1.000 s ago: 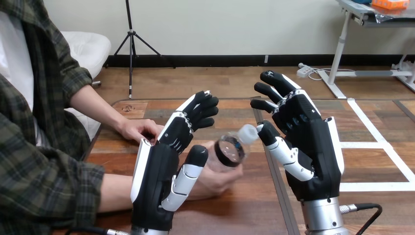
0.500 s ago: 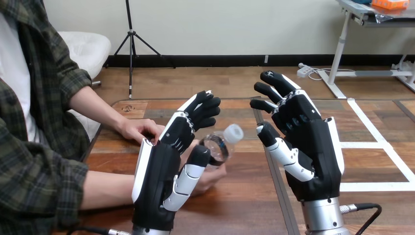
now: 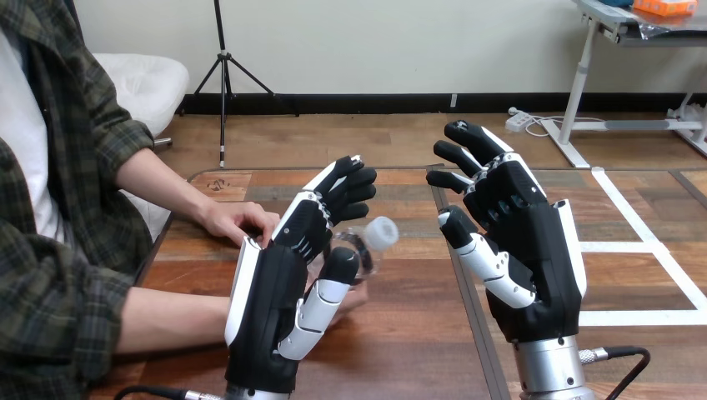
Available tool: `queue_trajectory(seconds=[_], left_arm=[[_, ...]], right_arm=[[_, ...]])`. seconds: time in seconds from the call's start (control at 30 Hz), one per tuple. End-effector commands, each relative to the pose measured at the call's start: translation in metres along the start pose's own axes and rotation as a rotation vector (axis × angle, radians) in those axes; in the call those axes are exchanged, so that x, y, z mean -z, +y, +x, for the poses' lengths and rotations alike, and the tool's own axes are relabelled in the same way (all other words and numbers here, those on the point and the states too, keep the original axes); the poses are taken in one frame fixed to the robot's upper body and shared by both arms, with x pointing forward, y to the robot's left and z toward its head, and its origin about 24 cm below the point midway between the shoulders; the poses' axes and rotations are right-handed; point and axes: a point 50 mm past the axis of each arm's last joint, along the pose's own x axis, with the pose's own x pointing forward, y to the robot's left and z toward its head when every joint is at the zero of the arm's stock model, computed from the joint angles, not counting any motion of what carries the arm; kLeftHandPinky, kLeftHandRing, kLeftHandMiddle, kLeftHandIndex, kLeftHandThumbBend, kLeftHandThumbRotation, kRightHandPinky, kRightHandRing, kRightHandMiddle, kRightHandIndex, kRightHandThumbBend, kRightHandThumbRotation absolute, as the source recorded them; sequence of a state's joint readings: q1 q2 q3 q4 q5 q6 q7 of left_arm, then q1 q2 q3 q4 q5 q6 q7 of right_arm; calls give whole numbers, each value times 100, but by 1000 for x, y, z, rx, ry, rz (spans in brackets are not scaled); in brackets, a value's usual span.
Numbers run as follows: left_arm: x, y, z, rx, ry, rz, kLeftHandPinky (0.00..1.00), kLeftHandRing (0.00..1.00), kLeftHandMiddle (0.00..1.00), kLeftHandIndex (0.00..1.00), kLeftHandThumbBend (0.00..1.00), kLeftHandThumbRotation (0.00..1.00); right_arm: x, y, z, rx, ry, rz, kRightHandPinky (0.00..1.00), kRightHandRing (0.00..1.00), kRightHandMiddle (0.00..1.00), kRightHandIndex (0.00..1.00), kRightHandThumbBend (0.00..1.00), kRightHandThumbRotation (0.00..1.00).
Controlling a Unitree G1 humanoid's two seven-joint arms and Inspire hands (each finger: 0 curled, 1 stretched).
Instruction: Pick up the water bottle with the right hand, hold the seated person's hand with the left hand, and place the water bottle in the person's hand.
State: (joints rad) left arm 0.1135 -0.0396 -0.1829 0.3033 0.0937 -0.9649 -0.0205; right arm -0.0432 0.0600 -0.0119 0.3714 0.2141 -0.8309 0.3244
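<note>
Left robot hand (image 3: 271, 300) is standing upright at centre-left over the table (image 3: 400, 350), fingers relaxed and nearly straight, not clenching anything I can see. The bottle (image 3: 365, 246) is sitting just behind it, at 3 o'clock from its palm, with the cap pointing toward 2 o'clock. The bottle is apparently lying in the person's hand (image 3: 352, 292), which is mostly hiding behind the robot thumb, so I cannot tell whether the two are touching. The person's forearm (image 3: 175, 315) is coming in from 9 o'clock. Right robot hand (image 3: 529, 250) is hanging released at 3 o'clock of the bottle, fingers spread, holding nothing, a clear gap between it and the cap. The person's other hand (image 3: 238, 221) is resting on the table at 10 o'clock of the left robot hand. By my read the placing is about finishing: the bottle is looking delivered and the right side is looking free. To do this well, the right robot hand should be backing off toward 4 o'clock, fingers wide so nothing is clipping the cap. The left robot hand should be steadying the person's hand until their grip looks firm, then easing away slowly toward 6 o'clock. The main risk is a finger nudging the bottle while leaving.
</note>
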Motion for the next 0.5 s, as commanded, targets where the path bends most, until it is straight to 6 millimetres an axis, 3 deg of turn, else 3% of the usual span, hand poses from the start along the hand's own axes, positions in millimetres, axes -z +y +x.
queue_trajectory(seconds=[0.0,0.47], left_arm=[[-5,-2,15,6,-65,-5,74,79,81,84,65,88],[-6,-4,14,3,-62,-19,74,78,80,83,65,88]], right_arm=[[-9,2,21,-24,-79,-5,72,83,86,80,73,40],[-9,2,21,-20,-79,-4,73,83,86,80,73,39]])
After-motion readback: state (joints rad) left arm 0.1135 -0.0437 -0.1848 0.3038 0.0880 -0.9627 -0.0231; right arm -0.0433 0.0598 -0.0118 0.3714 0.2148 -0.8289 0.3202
